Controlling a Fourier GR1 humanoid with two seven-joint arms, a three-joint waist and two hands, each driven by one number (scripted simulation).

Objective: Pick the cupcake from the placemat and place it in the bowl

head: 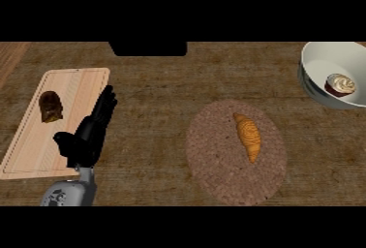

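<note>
One cupcake (341,85) sits inside the one white bowl (319,59), far right. One croissant (249,136) lies on the single round placemat (214,162). One hand shows — the left hand (89,135), fingers straight, released, holding nothing — beside one wooden board (71,87) bearing one dark lump (51,106).

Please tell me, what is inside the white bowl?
A cupcake with pale swirled frosting sits inside the bowl. Nothing else shows there. The bowl's right side runs past the view's edge, so that part cannot be seen.
</note>
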